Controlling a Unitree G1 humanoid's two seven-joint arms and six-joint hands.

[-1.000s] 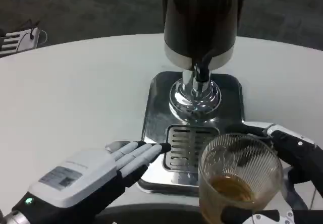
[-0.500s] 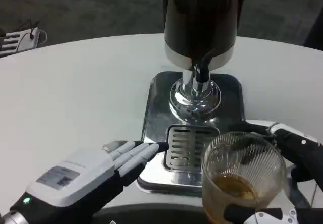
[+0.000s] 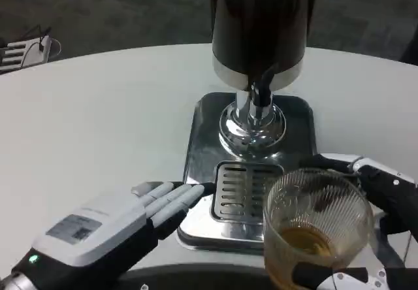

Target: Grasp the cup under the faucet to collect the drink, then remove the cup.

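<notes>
A ribbed clear glass cup (image 3: 317, 228) with amber drink at its bottom is at the lower right, off the drip grate (image 3: 240, 191). My right hand (image 3: 385, 225) grips the cup, with fingers wrapped round its far and near sides. The dark dispenser (image 3: 260, 25) stands on a chrome base (image 3: 253, 125), its black faucet (image 3: 261, 89) pointing down over the steel tray (image 3: 199, 166). My left hand (image 3: 108, 228) hovers flat at the lower left, fingers straight and together, tips at the tray's left edge, holding nothing.
The round white table (image 3: 98, 120) spreads wide to the left and behind the tray. Dark carpet (image 3: 130, 9) lies beyond the table's far edge, with a white object (image 3: 23, 51) on the floor at far left.
The cup and my right hand have barely moved. My left hand has also barely moved.
</notes>
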